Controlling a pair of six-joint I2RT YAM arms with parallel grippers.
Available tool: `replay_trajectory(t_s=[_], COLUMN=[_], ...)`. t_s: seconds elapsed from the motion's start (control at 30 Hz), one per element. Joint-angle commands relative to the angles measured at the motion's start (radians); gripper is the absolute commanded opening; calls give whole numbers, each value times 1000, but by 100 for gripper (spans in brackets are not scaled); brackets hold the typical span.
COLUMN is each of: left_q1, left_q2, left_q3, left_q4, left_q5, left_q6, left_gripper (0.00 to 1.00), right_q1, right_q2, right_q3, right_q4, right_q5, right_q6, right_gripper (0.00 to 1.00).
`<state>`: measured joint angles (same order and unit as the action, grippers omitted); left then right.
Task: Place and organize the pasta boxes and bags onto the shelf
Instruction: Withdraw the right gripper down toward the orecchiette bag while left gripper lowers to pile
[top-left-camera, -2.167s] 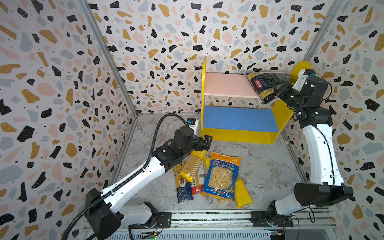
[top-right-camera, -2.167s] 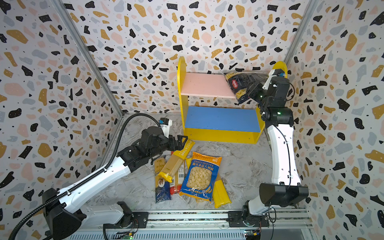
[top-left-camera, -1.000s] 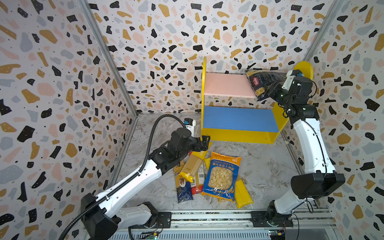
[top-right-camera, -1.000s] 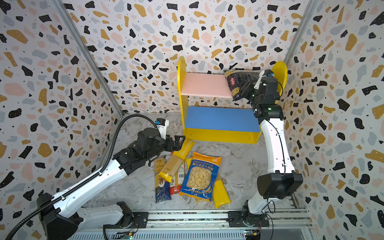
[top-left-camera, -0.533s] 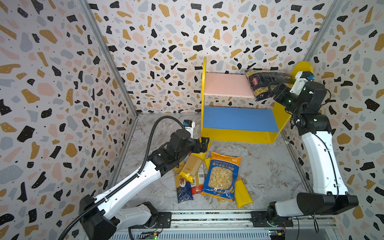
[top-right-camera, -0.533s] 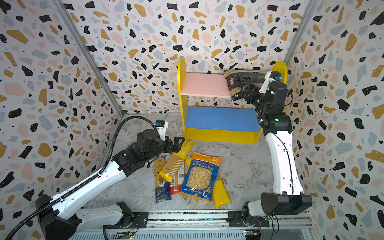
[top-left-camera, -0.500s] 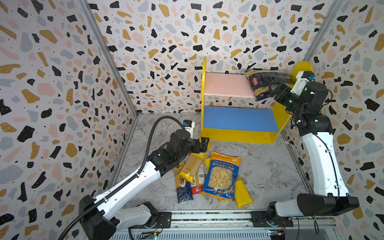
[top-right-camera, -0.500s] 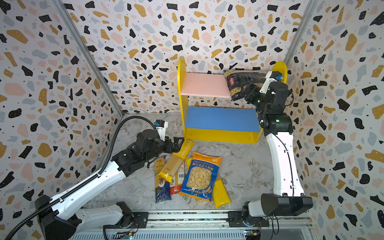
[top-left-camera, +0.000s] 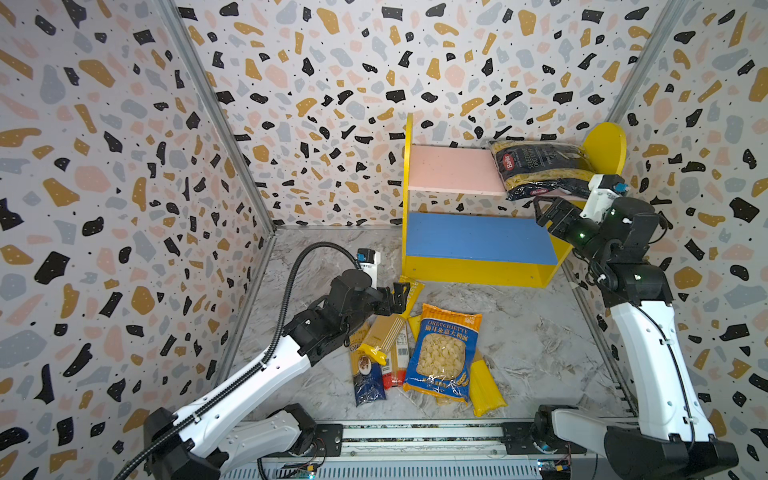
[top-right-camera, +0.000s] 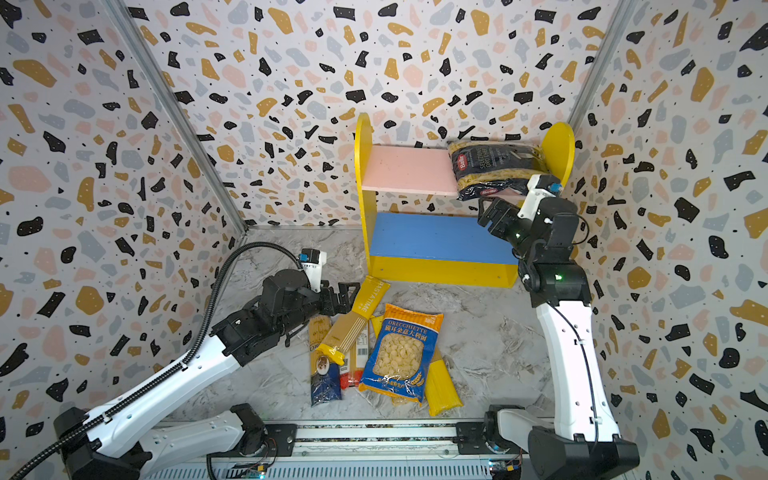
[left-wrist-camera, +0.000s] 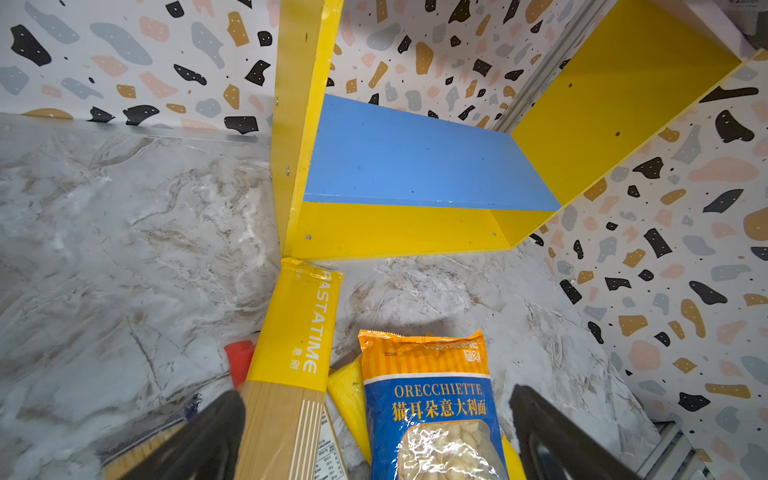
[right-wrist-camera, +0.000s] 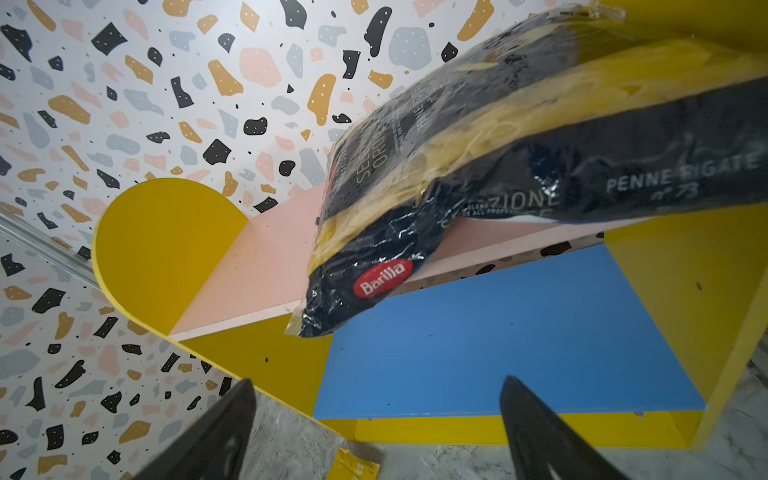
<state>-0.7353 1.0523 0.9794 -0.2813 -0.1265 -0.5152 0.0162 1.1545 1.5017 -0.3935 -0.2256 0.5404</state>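
The shelf (top-left-camera: 453, 170) (top-right-camera: 409, 170) stands against the back wall. A navy Barilla penne bag (top-left-camera: 540, 168) (top-right-camera: 496, 168) (right-wrist-camera: 498, 158) lies at the right end of its pink board, overhanging the front edge. My right gripper (top-left-camera: 539, 212) (top-right-camera: 482, 214) (right-wrist-camera: 377, 386) is open just below and in front of it, touching nothing. On the floor lie an orecchiette bag (top-left-camera: 444, 353) (left-wrist-camera: 436, 407), a yellow spaghetti pack (top-left-camera: 390, 328) (left-wrist-camera: 295, 332), a blue-ended pack (top-left-camera: 368, 374), a red one (left-wrist-camera: 239, 357) and another yellow pack (top-left-camera: 484, 386). My left gripper (top-left-camera: 401, 295) (top-right-camera: 351, 297) (left-wrist-camera: 374, 395) hangs open over the pile's far end.
Terrazzo walls close in on the left, back and right; the shelf's right side (top-left-camera: 606, 145) sits near the right wall. The blue lower board (top-left-camera: 478, 239) lies under the pink one. A metal rail (top-left-camera: 415, 436) runs along the front of the marble floor (top-left-camera: 540, 332).
My right gripper has opened, let go of the penne bag and drawn back and down from the pink board; the bag stays there. The left gripper has hardly moved.
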Motion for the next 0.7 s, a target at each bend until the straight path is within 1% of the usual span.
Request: replay_trajectory(t_s=[0.0,0.3,0.4,0.53,0.67], left_q1=[-2,-2,-2,-2,-3], left_q2=[-30,-101,-131,-169,-203], left_q3=[-35,-135,-173,-236,-301], left_q4=[-1,-12,-30,-54,-40], left_q5=[-22,5,5,-8,-11], left_q6=[-17,-51,-54,-65,-94], left_gripper=[100,100,100,100,100], right_q1=[3,16,39,64,89], right_q2=[-65,-157,-196,-263,-322], right_q3=[-31,-159,-227,-324,-417], right_q4=[-12,-25,-44,-80,-106], right_q5=[-11,-80,-77,-41,-3], right_q6=[-41,-40,-43,-58,-76], right_gripper=[92,94,95,96,96])
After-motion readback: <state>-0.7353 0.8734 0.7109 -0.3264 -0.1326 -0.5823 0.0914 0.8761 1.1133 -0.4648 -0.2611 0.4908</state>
